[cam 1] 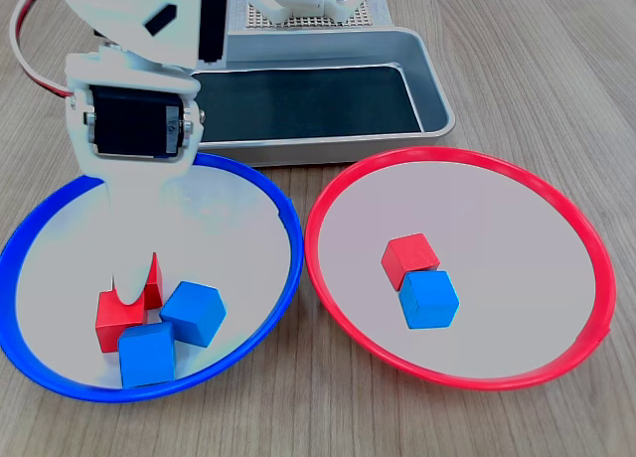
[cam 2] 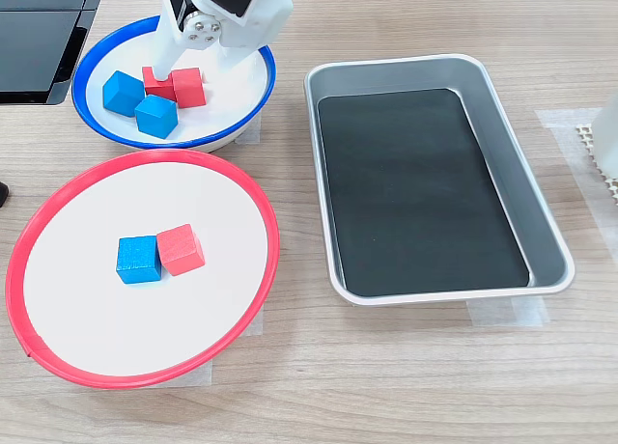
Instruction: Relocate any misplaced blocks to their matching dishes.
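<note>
Glossy cubes [cam 1: 147, 353] – round shallow plates [cam 1: 596, 248]

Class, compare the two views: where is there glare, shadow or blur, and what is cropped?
First exterior view: even light, the arm's top cropped, the pincer hiding part of the red blocks in the blue plate. Second exterior view: soft sheen on the tray wall, everything sharp.

White fingers [cam 1: 129, 293] amid red blocks [cam 1: 111, 323].
</note>
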Controlling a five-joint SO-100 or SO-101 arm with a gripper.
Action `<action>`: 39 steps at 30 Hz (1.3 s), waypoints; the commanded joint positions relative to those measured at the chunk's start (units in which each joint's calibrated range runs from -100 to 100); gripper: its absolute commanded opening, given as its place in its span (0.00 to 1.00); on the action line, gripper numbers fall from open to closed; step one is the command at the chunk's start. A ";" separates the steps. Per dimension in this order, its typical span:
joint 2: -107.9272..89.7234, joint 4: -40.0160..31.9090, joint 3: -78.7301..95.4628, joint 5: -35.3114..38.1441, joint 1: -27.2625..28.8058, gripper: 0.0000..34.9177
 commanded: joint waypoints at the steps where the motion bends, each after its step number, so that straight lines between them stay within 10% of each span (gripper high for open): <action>1: -1.39 -0.37 0.30 0.15 -0.87 0.35; 39: 4.49 8.96 -7.35 -1.71 -2.56 0.37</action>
